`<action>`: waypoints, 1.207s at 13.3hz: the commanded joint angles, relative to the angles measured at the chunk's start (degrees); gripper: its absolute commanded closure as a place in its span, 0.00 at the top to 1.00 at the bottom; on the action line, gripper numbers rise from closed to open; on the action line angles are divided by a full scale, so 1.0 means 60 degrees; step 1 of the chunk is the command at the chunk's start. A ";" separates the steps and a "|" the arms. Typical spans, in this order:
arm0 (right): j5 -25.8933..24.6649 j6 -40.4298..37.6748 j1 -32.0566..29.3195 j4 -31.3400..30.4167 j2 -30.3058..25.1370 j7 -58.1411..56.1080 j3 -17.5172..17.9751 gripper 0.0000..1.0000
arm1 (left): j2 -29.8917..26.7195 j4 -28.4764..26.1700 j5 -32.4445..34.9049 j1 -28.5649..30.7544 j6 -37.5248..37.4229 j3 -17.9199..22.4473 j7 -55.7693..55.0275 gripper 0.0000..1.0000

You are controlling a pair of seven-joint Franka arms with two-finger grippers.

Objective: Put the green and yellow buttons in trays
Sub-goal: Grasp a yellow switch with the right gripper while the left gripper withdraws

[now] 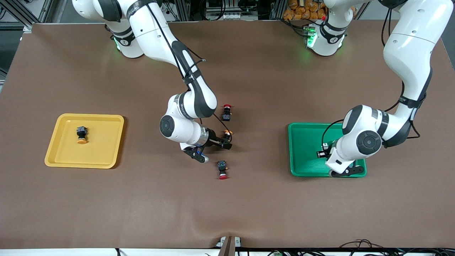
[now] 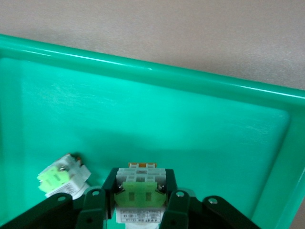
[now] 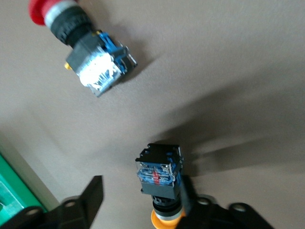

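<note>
My left gripper (image 2: 140,180) is shut on a grey-white button with a green face (image 2: 140,196), held low inside the green tray (image 2: 157,71). A second green button (image 2: 61,177) lies on the tray floor beside it. In the front view this gripper (image 1: 322,153) is over the green tray (image 1: 305,142). My right gripper (image 1: 226,139) is open at mid-table around a black button with an orange-yellow cap (image 1: 227,133). In the right wrist view that button (image 3: 159,174) rests on the table against one finger (image 3: 185,193), the other finger (image 3: 93,193) apart. Another yellow button (image 1: 82,135) lies in the yellow tray (image 1: 53,142).
Two black-bodied buttons with red caps lie on the brown table by the right gripper: one farther from the front camera (image 1: 226,111), one nearer (image 1: 222,170). One of them also shows in the right wrist view (image 3: 90,43).
</note>
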 commanded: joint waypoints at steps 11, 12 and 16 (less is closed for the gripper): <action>-0.0226 -0.3015 -0.0124 0.0648 0.0079 0.0093 -0.1408 0.00 | -0.4135 0.1273 -0.0129 0.0067 -0.3102 -0.0351 0.1438 1.00; -0.0226 -0.3880 -0.0080 0.0853 0.0093 0.0064 -0.1965 0.00 | -0.4384 0.1376 -0.0173 0.0110 -0.3396 -0.0526 0.1673 1.00; -0.1057 -0.5893 -0.0211 0.1192 0.0108 -0.0813 -0.3096 0.00 | -0.5220 0.1509 -0.1676 -0.0558 -0.3692 0.0519 0.2229 1.00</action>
